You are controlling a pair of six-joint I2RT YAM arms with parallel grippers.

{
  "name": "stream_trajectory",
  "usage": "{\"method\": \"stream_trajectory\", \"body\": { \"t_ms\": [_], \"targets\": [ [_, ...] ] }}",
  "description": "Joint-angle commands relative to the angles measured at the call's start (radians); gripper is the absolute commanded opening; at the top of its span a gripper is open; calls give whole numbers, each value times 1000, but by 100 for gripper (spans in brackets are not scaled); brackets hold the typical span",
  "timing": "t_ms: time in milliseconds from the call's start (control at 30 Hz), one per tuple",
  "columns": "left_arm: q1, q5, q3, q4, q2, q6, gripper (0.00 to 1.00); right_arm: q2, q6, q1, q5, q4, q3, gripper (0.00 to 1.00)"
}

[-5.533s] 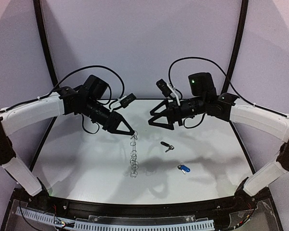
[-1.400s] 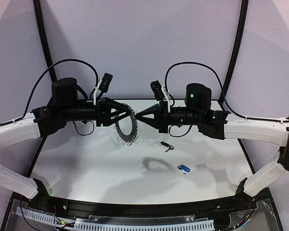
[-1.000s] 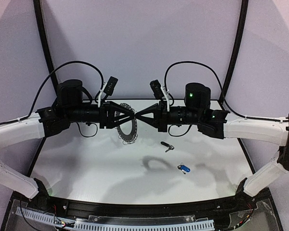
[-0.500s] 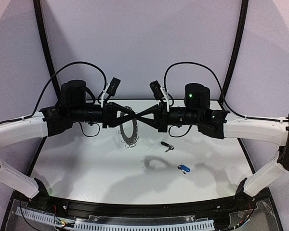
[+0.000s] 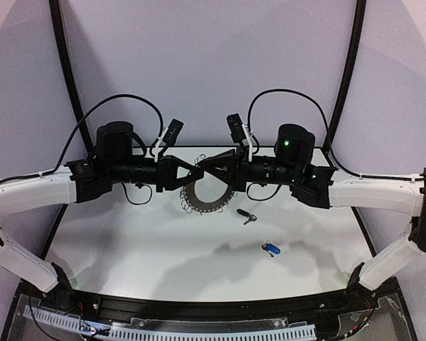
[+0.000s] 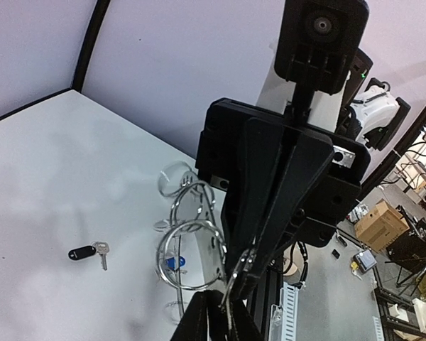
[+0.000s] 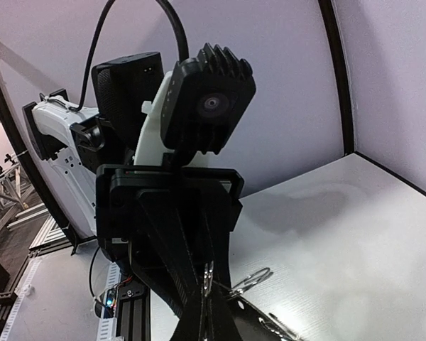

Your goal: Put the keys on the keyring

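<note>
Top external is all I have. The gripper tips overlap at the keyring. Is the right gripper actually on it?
Observer: Yes. Left wrist shows the right gripper closed to a point on a thin wire loop of the keyring.
Operator: And the left gripper?
Observer: The left gripper pinches wire too, its tips close to the right one's.
Operator: Any key on a loop yet?
Observer: No. Up close in left wrist, every loop in view is bare wire.
</note>
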Motion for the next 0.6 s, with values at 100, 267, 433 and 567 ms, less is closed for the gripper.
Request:
{"method": "stream_trajectory", "body": {
  "t_ms": [100, 267, 433, 567],
  "targets": [
    [-7, -1, -32, 56, -34, -7, 17, -47, -15, 8, -17, 65, -19, 0],
    [-7, -23, -41, 51, -83, 4, 21, -49, -31, 8, -20, 35, -19, 0],
    [-7, -37, -45, 46, -98, 14, 24, -43, -37, 8, -53, 21, -8, 0],
    [-7, -14, -31, 55, -81, 11, 24, -36, -39, 8, -70, 17, -1, 0]
  ]
}}
